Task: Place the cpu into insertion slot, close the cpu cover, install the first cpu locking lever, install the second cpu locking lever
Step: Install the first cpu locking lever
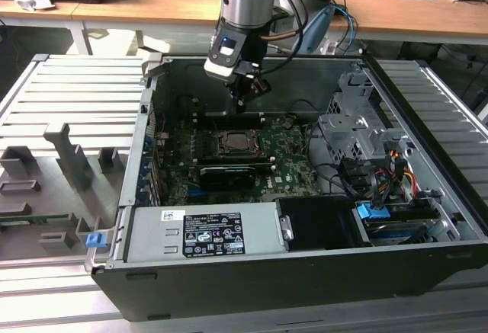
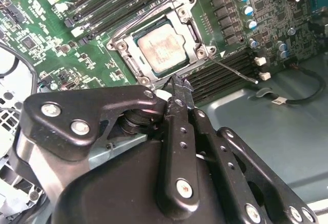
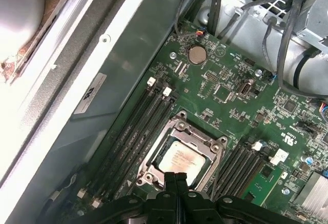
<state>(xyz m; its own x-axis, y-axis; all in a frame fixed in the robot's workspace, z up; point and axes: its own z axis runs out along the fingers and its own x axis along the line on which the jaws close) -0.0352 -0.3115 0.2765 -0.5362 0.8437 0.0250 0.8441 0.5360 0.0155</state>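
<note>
- Open computer case (image 1: 252,272) sits on the ribbed bench (image 1: 76,89); motherboard (image 1: 290,167) lies flat on the case floor.
- Insertion slot (image 1: 238,143) is near the board's middle. All positions below are taken from it.
- cpu (image 2: 161,47) lies seated in the slot, dull silvery top up and square to the slot's edges. It also shows in the first wrist view (image 3: 183,158).
- cpu cover (image 2: 196,29) is down flat over the slot. Its frame rings the chip, and the chip top shows through the open centre.
- One thin wire locking lever (image 2: 237,72) sticks out from a slot corner. It slants across the memory slots (image 2: 220,78) just beside the slot.
- Gripper (image 1: 240,107) hangs above one edge of the slot, apart from the cover.
- Fingers (image 3: 172,183) are pressed together, with nothing between them. In the second wrist view their tips (image 2: 179,85) sit over the slot's rim.
- Long black card (image 1: 227,174) lies just beside the slot, on the side away from the gripper.
</note>
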